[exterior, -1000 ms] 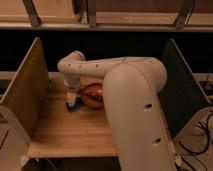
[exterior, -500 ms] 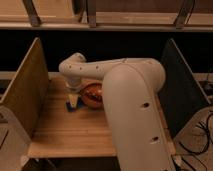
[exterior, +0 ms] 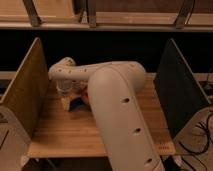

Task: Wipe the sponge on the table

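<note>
Your claw [exterior: 68, 94] hangs close over the blue sponge [exterior: 76, 104] on the counter [exterior: 75, 135]. Its fingers are spread wide apart.

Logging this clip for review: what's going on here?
A one-armed robot reaches its white arm across the wooden table toward the back left. Its pincer is down low there, right by the dark blue sponge, which lies beside an orange plate mostly hidden by the arm. Whether the pincer touches the sponge cannot be told.
</note>
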`<state>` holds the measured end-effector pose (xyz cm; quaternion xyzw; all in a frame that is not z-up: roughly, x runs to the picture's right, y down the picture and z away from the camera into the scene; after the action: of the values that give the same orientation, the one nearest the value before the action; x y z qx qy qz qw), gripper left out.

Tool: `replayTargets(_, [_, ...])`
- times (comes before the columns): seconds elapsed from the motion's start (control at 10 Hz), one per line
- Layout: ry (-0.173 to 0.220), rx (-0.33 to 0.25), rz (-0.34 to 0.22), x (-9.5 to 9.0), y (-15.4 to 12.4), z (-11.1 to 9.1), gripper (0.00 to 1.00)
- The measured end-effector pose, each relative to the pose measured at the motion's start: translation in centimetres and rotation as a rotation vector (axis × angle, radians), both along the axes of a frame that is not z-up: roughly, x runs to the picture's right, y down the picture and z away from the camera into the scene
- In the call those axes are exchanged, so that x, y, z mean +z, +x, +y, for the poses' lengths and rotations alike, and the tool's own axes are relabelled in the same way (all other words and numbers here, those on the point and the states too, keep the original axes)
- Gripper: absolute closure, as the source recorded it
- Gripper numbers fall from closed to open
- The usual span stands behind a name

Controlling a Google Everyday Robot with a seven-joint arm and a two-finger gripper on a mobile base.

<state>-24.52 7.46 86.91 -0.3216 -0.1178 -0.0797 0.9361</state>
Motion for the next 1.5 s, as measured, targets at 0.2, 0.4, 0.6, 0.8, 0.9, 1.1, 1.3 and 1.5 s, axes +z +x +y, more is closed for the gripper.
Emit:
replayTargets(0.2, [-0.053, -0.049, -0.001, 0.0, -0.4, 1.8, 0.20])
replayTargets(0.4, [-0.055, -0.050, 0.003, 0.0, -0.1, 1.8, 0.20])
replayTargets(0.6, [-0.049, -0.060, 0.001, 0.2, -0.3, 1.7, 0.20])
replayTargets(0.8, [-0.055, -0.087, -0.012, 1.4, -0.9, 2.5, 0.20])
replayTargets(0.9, [-0.059, -0.102, -0.016, 2.4, -1.3, 2.8, 0.20])
replayTargets(1.1, [-0.060, -0.130, 0.004, 3.7, -1.0, 2.9, 0.20])
replayTargets(1.3, [-0.047, -0.150, 0.048, 4.6, 0.2, 2.1, 0.20])
replayTargets(1.5, [-0.047, -0.140, 0.090, 5.2, 1.5, 1.8, 0.20])
